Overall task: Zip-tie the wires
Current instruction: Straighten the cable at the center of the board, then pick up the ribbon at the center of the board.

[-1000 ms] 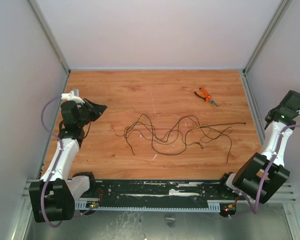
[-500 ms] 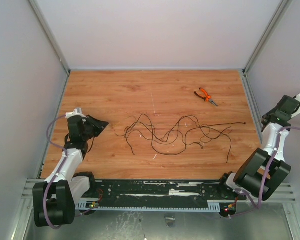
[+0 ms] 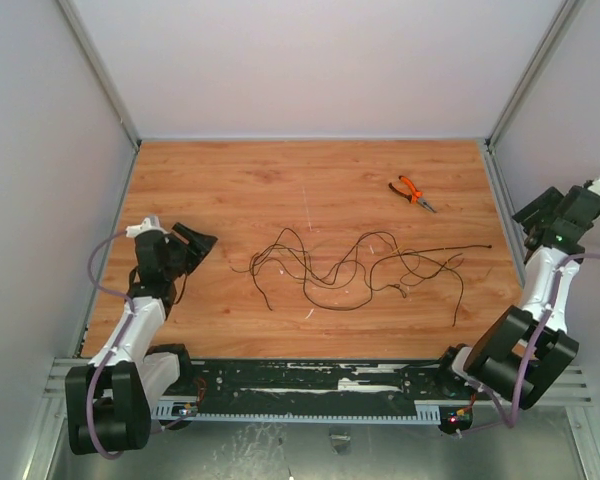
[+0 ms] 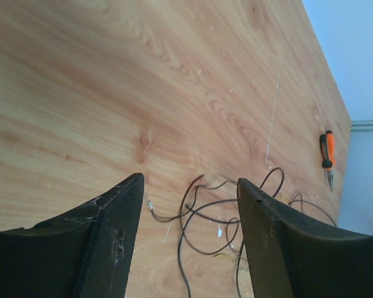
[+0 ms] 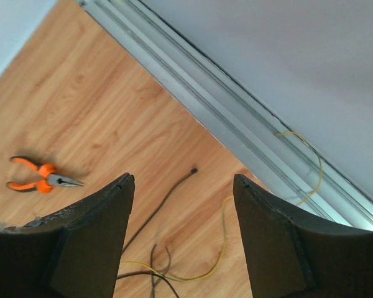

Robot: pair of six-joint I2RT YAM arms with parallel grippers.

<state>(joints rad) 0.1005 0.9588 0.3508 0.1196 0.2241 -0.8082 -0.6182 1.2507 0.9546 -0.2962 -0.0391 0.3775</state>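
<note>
black, thin, floppy wire strands [image 3: 350,265] are lying tangled on the smooth wood-grain tabletop [image 3: 230,180]; we are holding our left gripper [image 4: 189,181] and right gripper [image 5: 183,178] spread apart.

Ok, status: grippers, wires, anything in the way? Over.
Left gripper open, empty, short of wires. Right gripper open, empty, by right edge. Wires loose mid-table, untied. Orange pliers far right, clear.

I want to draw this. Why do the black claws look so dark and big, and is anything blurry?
Left wrist view: the left gripper sits right at the camera, so it looms large and shadowy, while the wires look fairly sharp. Right wrist view: same for the right gripper. Top view: soft even light, no glare, faint shadows.
</note>
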